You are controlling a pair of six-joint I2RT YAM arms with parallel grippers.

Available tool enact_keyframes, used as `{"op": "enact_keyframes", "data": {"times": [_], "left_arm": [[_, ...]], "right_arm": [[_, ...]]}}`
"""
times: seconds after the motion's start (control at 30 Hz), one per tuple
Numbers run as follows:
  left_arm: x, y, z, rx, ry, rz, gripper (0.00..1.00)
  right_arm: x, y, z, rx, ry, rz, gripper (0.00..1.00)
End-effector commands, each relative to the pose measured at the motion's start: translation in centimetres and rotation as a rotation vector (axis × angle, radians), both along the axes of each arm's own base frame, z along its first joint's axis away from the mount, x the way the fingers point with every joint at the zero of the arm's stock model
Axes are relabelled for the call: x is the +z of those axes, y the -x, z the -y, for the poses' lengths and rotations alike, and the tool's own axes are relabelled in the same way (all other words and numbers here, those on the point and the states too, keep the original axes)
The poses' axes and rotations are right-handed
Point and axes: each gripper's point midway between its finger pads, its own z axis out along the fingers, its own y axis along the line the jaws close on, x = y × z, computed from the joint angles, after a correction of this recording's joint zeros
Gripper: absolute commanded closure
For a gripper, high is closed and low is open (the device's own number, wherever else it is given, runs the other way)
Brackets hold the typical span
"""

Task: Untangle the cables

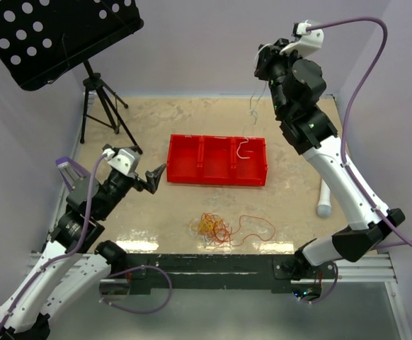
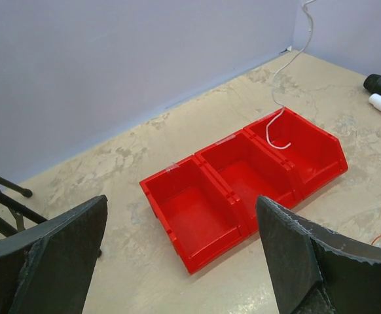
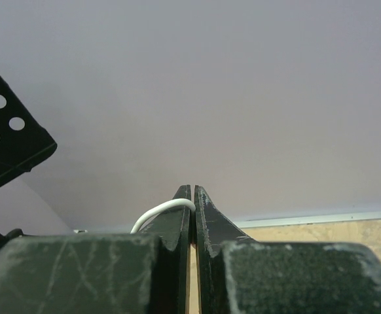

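The left pincer (image 1: 154,177) is at the left of the top view. Its jaws are wide apart and it holds nothing. It points toward the left end of the red bin (image 1: 192,177).

Below the bin, in the lower middle of the frame, the tangle (image 1: 213,228) of orange and red cables lies on the tabletop (image 1: 298,205), with one red strand running out to the right. Of the two arms, the left one seems nearer to this heap.

Further right, the white cable (image 1: 247,138) hangs almost straight down the picture. Its hooked lower end is inside the right compartment of the bin; I cannot tell if it touches the floor there. Its upper end is in the right pincer (image 3: 192,196), at the upper right of the top view, whose jaws are pressed together on it.

So the cable lies directly under the right pincer, with its long axis vertical. I judge that the coming move depends on this: if it is released here, it should fall into that compartment.
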Motion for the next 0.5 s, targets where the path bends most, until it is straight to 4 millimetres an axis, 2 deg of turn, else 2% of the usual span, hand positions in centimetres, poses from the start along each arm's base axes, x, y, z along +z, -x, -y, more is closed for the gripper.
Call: {"op": "enact_keyframes", "data": {"times": [0.0,0.17,0.47], "left_arm": [[0.9,0.0,-0.3,0.004,0.010,0.043,0.00],[0.7,0.0,-0.2,0.004,0.009,0.038,0.00],[0.9,0.2,0.3,-0.027,0.014,0.043,0.00]], "right_arm": [[1.3,1.0,0.6,0.012,-0.042,0.046,1.00],[-1.1,0.6,1.1,-0.017,-0.039,0.011,1.00],[-7.0,-0.7,1.0,-0.037,-0.002,-0.097,1.00]]}}
